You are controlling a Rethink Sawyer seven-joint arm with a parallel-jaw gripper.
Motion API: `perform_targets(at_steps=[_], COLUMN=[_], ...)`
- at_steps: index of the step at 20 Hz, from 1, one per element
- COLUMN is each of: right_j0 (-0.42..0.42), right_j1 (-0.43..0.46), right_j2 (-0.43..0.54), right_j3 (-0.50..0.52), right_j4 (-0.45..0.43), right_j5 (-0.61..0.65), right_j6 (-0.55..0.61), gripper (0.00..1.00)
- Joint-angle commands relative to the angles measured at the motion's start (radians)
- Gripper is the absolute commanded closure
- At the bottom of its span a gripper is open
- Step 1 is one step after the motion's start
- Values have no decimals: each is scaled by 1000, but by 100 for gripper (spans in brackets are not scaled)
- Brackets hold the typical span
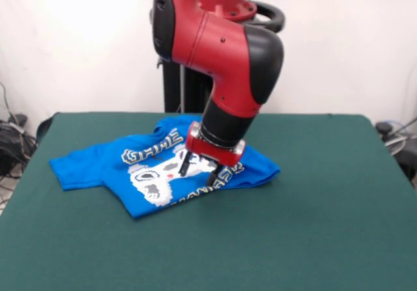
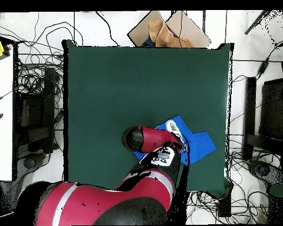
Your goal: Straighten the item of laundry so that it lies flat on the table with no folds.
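The bright blue T-shirt (image 1: 98,167) lies on the far middle of the green table (image 1: 313,226), print side up. Its left sleeve is spread out; its right side (image 1: 260,170) is folded and bunched, cutting off the lower lettering. My gripper (image 1: 201,168) points down over the white controller print, with its two fingertips apart and resting on or just above the cloth. In the overhead view the arm (image 2: 150,141) covers part of the shirt (image 2: 197,141), which lies near the table's (image 2: 138,76) robot-side edge, and hides the gripper.
The robot's black pedestal (image 1: 174,86) stands behind the table's far edge. Cables lie on the floor round the table (image 2: 38,118). A cardboard box (image 2: 167,29) sits beyond the far edge in the overhead view, and a white bench (image 2: 1,118) stands at the left.
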Motion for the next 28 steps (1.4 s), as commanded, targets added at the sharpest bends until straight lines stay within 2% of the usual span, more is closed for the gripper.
perform_targets(at_steps=[1, 6, 10, 17, 20, 28], right_j0=[-28, -59, -47, -66, -81, -21], right_j1=[19, -21, -37, -48, -34, 38], right_j2=[104, 141, 121, 143, 157, 76], right_j3=[-86, -85, -89, -81, -90, -128], right_j4=[79, 87, 89, 104, 112, 128], right_j5=[-12, -7, 35, 38, 23, 16], right_j6=[188, 172, 170, 165, 165, 213], gripper=[0, 0, 0, 0, 0, 0])
